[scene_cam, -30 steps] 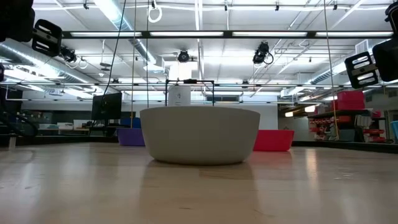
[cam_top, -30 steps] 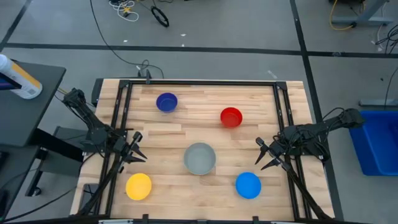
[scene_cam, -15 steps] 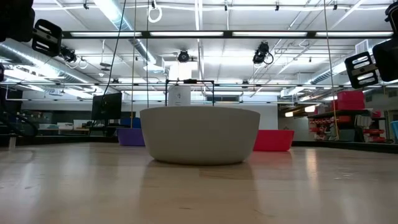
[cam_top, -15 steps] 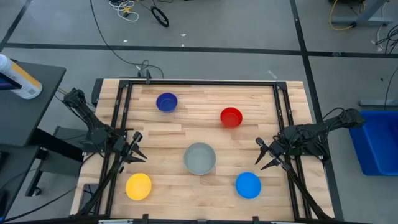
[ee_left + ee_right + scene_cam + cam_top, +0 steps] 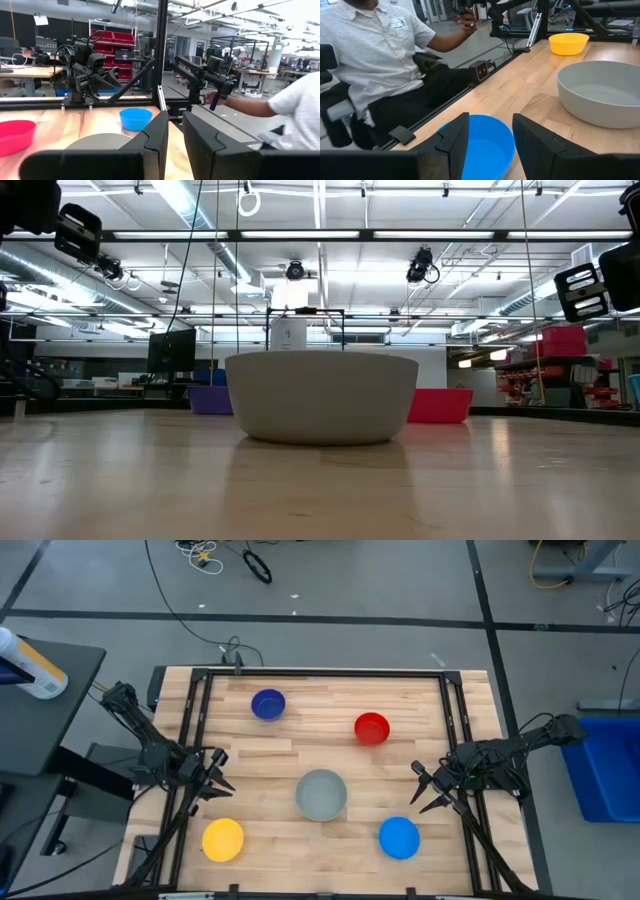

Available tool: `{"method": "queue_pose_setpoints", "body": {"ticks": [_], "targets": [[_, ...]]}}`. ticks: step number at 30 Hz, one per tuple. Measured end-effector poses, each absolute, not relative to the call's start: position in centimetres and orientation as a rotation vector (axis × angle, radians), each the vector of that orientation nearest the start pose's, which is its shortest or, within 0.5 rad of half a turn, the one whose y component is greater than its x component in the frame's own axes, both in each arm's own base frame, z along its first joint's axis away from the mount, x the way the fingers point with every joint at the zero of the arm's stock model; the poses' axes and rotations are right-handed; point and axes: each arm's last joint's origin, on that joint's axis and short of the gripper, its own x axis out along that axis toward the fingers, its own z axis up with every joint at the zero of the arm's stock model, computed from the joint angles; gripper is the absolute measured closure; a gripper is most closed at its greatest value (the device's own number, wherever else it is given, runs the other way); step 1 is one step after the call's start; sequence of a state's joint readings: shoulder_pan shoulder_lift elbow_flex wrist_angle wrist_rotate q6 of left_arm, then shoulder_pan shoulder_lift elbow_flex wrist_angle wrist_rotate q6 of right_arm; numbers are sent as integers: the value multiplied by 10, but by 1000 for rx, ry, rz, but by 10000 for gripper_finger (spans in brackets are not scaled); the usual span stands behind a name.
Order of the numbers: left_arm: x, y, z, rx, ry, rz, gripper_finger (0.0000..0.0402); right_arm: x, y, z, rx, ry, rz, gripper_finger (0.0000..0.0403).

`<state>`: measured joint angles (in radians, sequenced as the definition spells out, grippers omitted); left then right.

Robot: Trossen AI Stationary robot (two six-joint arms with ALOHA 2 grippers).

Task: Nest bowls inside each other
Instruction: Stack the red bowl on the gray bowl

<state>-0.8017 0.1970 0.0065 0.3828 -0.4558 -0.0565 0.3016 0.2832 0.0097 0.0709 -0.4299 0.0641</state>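
No nesting is being shown yet: all five bowls are lying apart on the bench (image 5: 330,740), each one empty. At the near edge, the yellow bowl (image 5: 223,839) is sitting on the left and the light blue bowl (image 5: 399,837) on the right. Just beyond, the grey bowl (image 5: 321,794) is resting at the centre. The left tool (image 5: 218,778) is being held at the left edge, fingers slightly parted, nothing gripped. The right tool (image 5: 430,790) is being held at the right edge, fingers spread, nothing gripped. Farthest off, the red bowl (image 5: 372,728) and the dark blue bowl (image 5: 268,705) are sitting. By this judgement, every stacking step is remaining.
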Motion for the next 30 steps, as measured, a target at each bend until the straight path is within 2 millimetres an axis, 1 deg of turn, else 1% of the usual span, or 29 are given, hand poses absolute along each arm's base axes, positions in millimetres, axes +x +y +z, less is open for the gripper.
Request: {"method": "queue_pose_setpoints", "body": {"ticks": [11, 13, 16, 20, 22, 25, 30], "targets": [[82, -66, 186, -190, -148, -349, 336, 104, 43, 153, 100, 203, 668, 240], [82, -66, 186, -191, -147, -339, 336, 106, 42, 157, 120, 161, 587, 241], [82, -66, 186, -190, -146, -338, 336, 109, 37, 166, 180, 66, 418, 245], [82, -67, 184, -134, -140, -347, 336, 110, 34, 174, 216, -24, 287, 246], [83, -66, 184, -108, -145, -316, 336, 111, 32, 175, 222, -37, 211, 247], [83, -64, 184, -102, -144, -232, 336, 112, 29, 170, 216, 0, 124, 248], [84, -59, 184, -192, -129, -86, 336, 112, 28, 168, 211, 16, 76, 247]]}}
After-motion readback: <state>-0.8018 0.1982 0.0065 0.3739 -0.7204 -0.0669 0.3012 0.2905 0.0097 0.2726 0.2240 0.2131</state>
